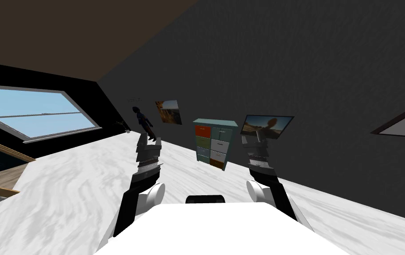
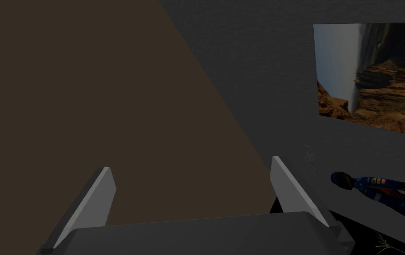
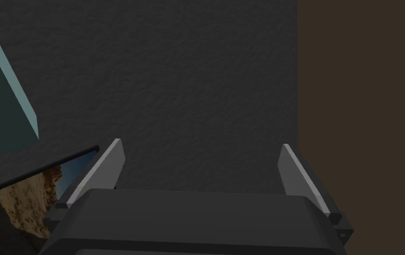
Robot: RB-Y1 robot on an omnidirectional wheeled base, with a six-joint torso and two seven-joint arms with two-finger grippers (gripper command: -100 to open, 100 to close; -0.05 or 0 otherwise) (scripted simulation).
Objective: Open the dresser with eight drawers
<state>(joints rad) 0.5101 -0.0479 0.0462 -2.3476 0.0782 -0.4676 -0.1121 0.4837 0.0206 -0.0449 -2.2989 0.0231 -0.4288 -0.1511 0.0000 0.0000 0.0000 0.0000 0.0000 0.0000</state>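
Both arms are raised ahead of the torso, side by side and well apart. The left claw has its two blades spread wide with nothing between them. The right claw is spread the same way and also holds nothing. Neither touches any furniture.

Beyond them lies a white marbled floor. Across it, well away from both claws, the dresser stands against the dark grey wall, between the two arms and nearer the right one. It has a teal frame and two columns of four drawers in mixed colours, with red, green, white and brown among them. Whether any is ajar cannot be told from here.

On the wall, a canyon picture hangs to the dresser's left, beside a figure in a dark blue suit. A landscape picture hangs just to its right. A large window is in the far left wall.
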